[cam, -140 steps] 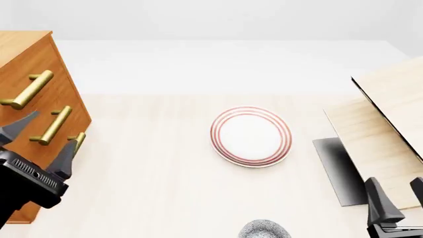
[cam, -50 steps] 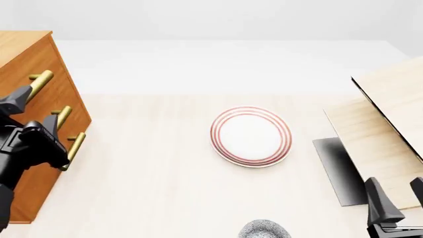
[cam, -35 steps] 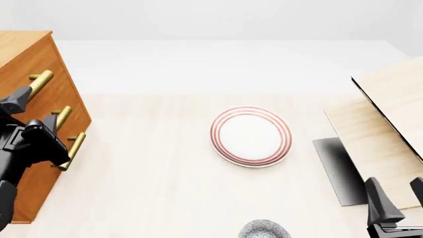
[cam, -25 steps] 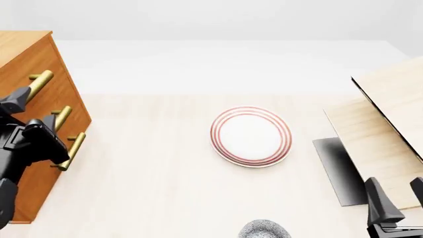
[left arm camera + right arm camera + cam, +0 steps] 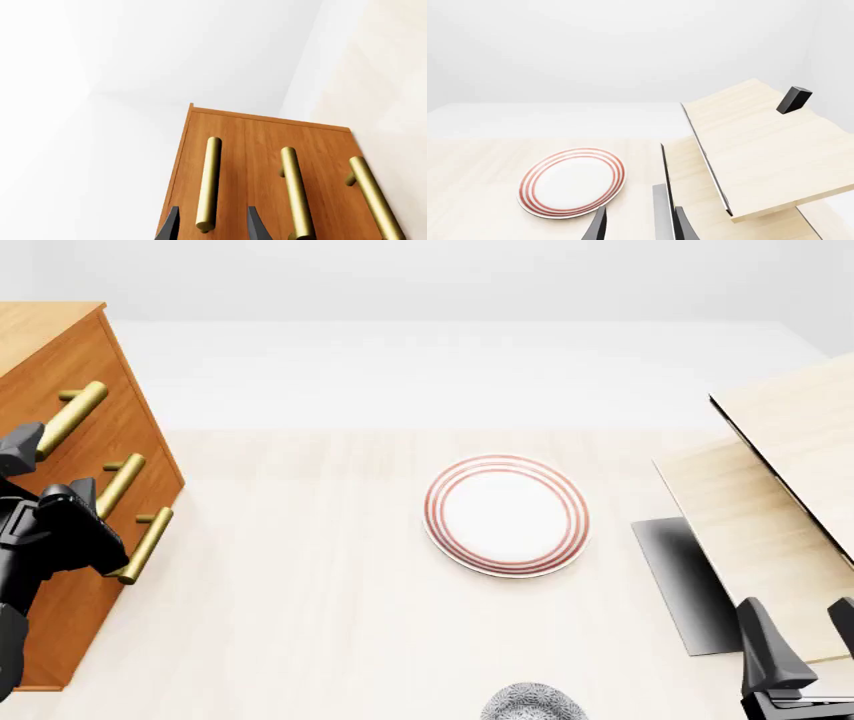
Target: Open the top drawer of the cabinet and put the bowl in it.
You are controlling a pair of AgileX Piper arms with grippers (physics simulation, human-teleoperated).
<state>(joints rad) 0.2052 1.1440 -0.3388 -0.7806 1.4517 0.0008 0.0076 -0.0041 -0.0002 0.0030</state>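
the top drawer (image 5: 220, 150) is shut, flush with the two below it in the cabinet (image 5: 80, 370), which stands at the left edge of the table (image 5: 307, 620). its brass handle (image 5: 209, 182) sits between the two fingertips of the left gripper (image 5: 209, 227) in the left wrist view. the fingers stand on either side of the bar with a gap showing, so the gripper is open around the handle, not yet clamped; that placement looks meant for a squeeze and a pull.

the bowl (image 5: 534, 704) sits at the near edge of the table, only its speckled rim in view, well apart from the cabinet. it waits there because the drawer has to come out first.

the right gripper (image 5: 637, 225) hangs low at the near right with its fingers parted and nothing between them, seemingly parked. beyond it lie the plate (image 5: 507, 514) in the middle of the table and pale wood panels (image 5: 781, 490) leaning at the right.
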